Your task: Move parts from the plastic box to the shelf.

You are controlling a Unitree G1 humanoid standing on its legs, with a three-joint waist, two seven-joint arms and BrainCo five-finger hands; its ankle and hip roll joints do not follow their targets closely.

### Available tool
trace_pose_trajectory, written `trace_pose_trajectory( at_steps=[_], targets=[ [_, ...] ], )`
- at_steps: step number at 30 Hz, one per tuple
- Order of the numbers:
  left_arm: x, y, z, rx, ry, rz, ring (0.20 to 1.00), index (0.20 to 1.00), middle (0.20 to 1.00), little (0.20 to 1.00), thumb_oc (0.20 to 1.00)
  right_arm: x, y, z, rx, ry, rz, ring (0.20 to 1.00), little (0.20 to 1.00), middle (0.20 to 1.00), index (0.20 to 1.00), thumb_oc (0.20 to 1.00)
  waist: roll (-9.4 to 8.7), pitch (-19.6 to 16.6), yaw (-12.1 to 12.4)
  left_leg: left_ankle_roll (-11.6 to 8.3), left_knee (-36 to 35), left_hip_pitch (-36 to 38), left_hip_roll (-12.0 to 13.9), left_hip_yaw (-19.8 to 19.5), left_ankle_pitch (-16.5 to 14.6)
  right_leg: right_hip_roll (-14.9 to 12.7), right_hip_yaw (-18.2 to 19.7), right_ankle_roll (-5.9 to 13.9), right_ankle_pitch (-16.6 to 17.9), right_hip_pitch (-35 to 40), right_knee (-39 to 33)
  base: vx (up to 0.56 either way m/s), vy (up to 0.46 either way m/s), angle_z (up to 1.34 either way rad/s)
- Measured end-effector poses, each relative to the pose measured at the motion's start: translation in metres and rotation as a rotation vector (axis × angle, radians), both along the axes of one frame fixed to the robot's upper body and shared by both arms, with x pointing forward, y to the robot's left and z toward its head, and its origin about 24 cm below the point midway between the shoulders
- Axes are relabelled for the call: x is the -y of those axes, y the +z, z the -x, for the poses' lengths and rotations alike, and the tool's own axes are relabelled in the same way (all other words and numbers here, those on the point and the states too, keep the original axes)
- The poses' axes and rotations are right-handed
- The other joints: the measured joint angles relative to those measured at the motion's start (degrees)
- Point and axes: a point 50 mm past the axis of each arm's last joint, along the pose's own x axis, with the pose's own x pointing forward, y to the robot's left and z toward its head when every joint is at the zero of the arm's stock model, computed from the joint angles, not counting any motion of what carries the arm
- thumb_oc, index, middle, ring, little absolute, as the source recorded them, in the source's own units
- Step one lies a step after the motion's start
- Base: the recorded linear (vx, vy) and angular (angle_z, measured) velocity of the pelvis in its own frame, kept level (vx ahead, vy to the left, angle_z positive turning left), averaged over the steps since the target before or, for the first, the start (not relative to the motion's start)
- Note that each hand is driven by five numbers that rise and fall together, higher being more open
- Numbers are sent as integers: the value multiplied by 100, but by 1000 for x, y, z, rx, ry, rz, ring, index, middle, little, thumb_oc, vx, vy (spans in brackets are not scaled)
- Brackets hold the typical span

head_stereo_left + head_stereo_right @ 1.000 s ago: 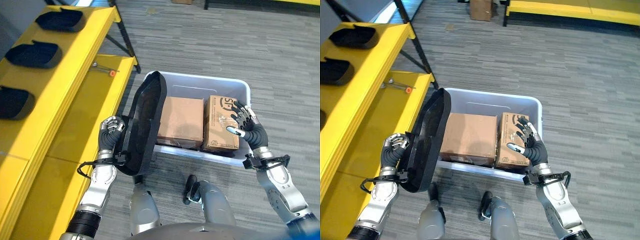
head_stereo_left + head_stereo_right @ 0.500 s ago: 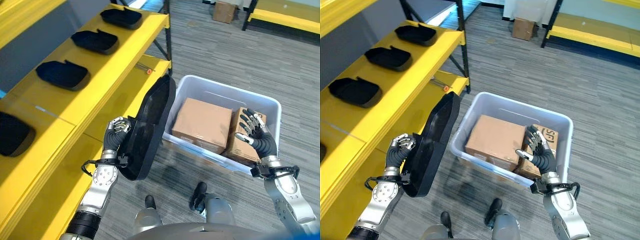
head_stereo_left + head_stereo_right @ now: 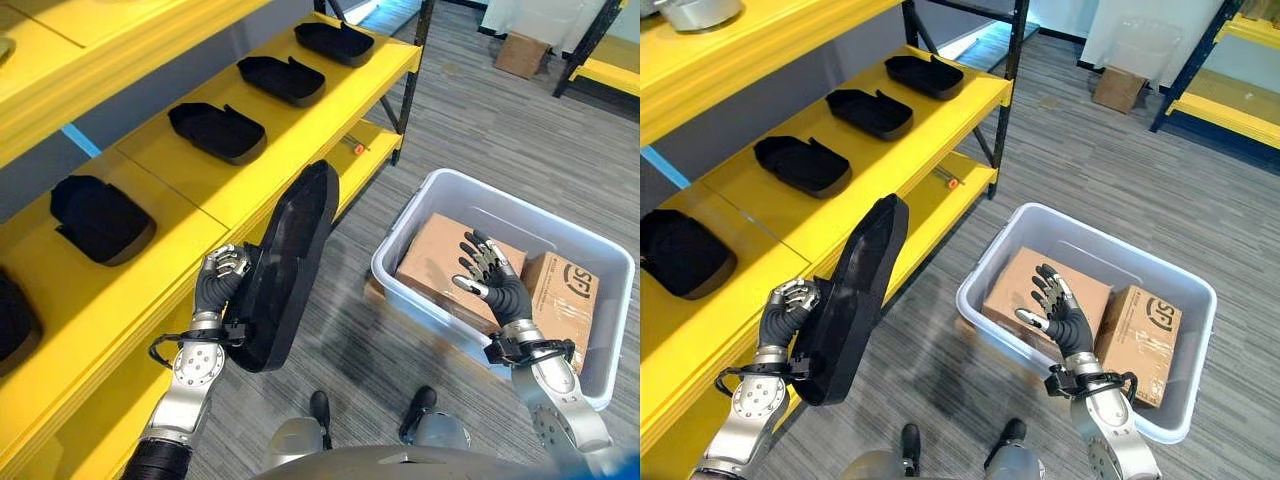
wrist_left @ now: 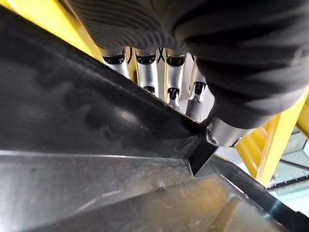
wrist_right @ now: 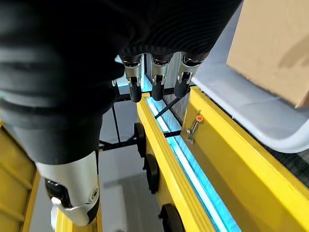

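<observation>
View swings toward the yellow shelf (image 3: 250, 185); left hand (image 3: 218, 285) clamped on the black part (image 3: 285, 265), mid-frame, right hand (image 3: 490, 285) splayed empty over the plastic box (image 3: 600, 375) — placing comes next.

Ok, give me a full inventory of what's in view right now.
Held part: one, black, tilted upright beside the shelf.
Shelved parts: at least four, black, in a row on the yellow shelf.
Plastic box: one, pale grey, on a cardboard box.
Cardboard boxes: two, brown, inside the plastic box, and one under it.
Small tool: one, orange-tipped, on the lower shelf.
Left hand: curled round the held part.
Right hand: open, over the plastic box.
</observation>
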Motion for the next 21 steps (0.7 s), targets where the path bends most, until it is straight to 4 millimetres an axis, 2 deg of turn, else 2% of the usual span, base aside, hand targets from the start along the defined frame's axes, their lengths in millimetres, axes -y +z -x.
trace_pose_trajectory(
  at_steps=[1, 2, 3, 4, 5, 6, 7, 8, 9, 10, 11, 12, 13, 16, 19, 21],
  targets=[
    [0, 1, -1, 3, -4, -6, 200, 200, 200, 200, 200, -3, -2, 1, -7, 8, -5, 1000, 1000, 1000, 1000, 1000, -4, 1, -6, 48, 37, -23, -47, -50, -30, -42, 140, 7, 5, 25, 22, 12, 208, 47],
    [1, 2, -3, 10, -6, -7, 200, 200, 200, 200, 200, -5, -2, 1, -10, 17, -9, 1000, 1000, 1000, 1000, 1000, 13, 29, -74, 118, 114, -53, -127, -220, -49, -71, 564, 5, 18, -4, 240, 92, 193, 82],
    [4, 2, -6, 13, -9, 1, 200, 200, 200, 200, 200, -7, -4, 0, -18, 22, -9, 1000, 1000, 1000, 1000, 1000, 78, 75, -231, 176, 199, -64, -168, -416, -41, -103, 1233, -56, 58, -37, 581, 82, 144, 102],
    [6, 4, -7, 21, -18, 1, 200, 200, 200, 200, 200, -10, -7, 2, -37, 42, -6, 1000, 1000, 1000, 1000, 1000, 105, 67, -341, 291, 151, 25, -167, -638, -50, 103, 2208, 83, -210, -312, 1017, 83, 79, 86],
    [2, 6, -6, 28, -15, -15, 200, 200, 200, 200, 200, -17, -10, 3, -52, 83, -12, 1000, 1000, 1000, 1000, 1000, 104, 56, -275, 323, 44, 68, 25, -699, 6, 851, 3098, 218, -738, -626, 1436, 61, 29, 52],
    [-3, 8, -6, 28, -11, -33, 200, 200, 200, 200, 200, -19, -10, 4, -52, 100, -21, 1000, 1000, 1000, 1000, 1000, 75, 54, -291, 269, -3, 62, 96, -780, 76, 1210, 3120, 62, -846, -681, 1454, 63, -6, 32],
    [-7, 9, -5, 27, -7, -49, 200, 200, 200, 200, 200, -19, -12, 5, -58, 101, -25, 1000, 1000, 1000, 1000, 1000, 0, 28, -309, 232, -88, 57, 77, -821, 137, 1444, 3043, 27, -837, -713, 1363, 50, -10, 37],
    [-10, 11, -5, 27, -2, -62, 200, 200, 200, 200, 200, -18, -12, 5, -63, 100, -34, 1000, 1000, 1000, 1000, 1000, -200, -9, -309, 220, -129, 73, 19, -857, 161, 1685, 2927, 20, -849, -722, 1225, 56, -28, 41],
    [-13, 9, -2, 18, 6, -64, 200, 200, 200, 200, 200, -17, -15, 5, -77, 95, -38, 1000, 1000, 1000, 1000, 1000, -348, -66, -337, 168, -106, -9, -44, -978, 137, 2066, 2992, -192, -934, -600, 738, 47, -49, 43],
    [-9, 7, -2, 13, 2, -52, 200, 200, 200, 200, 200, -14, -16, 5, -81, 89, -32, 1000, 1000, 1000, 1000, 1000, -387, -90, -369, 142, -104, -26, -36, -1093, 122, 2129, 3019, -487, -892, -453, 484, 32, -48, 37],
    [-7, 6, -2, 7, -5, -47, 200, 200, 200, 200, 200, -13, -16, 4, -83, 86, -30, 1000, 1000, 1000, 1000, 1000, -359, -75, -360, 120, -106, -18, -28, -1089, 124, 2173, 3017, -484, -805, -377, 335, 23, -33, 23],
    [-3, 3, -1, -4, -29, -40, 200, 200, 200, 200, 200, -14, -13, 2, -72, 89, -30, 1000, 1000, 1000, 1000, 1000, -251, -69, -331, -21, -191, 49, 77, -1108, 224, 2255, 2891, -580, -526, -145, -148, 16, -42, 4],
    [-1, 4, -1, -3, -35, -39, 200, 200, 200, 200, 200, -14, -13, 2, -68, 92, -32, 1000, 1000, 1000, 1000, 1000, -223, -61, -328, -44, -255, 84, 119, -1101, 240, 2284, 2844, -634, -444, -83, -273, 42, -88, 6],
    [5, 4, 2, 3, -58, -17, 200, 200, 200, 200, 200, -14, -13, 3, -70, 96, -33, 1000, 1000, 1000, 1000, 1000, -153, -53, -295, -113, -404, 267, 223, -1102, 276, 2397, 2849, -642, -234, 338, -833, 27, -71, 4],
    [7, 6, 2, 14, -64, -13, 200, 200, 200, 200, 200, -12, -12, 2, -66, 91, -30, 1000, 1000, 1000, 1000, 1000, -125, -70, -285, -138, -426, 287, 237, -1117, 270, 2424, 2837, -631, -241, 423, -934, -15, -64, 8],
    [10, 7, 0, 16, -84, -5, 200, 200, 200, 200, 200, -7, -13, 4, -71, 76, -24, 1000, 1000, 1000, 1000, 1000, -135, -48, -313, -242, -53, 119, 137, -1147, 239, 2344, 2633, -622, -254, 506, -910, -104, -36, 47]
  ],
)
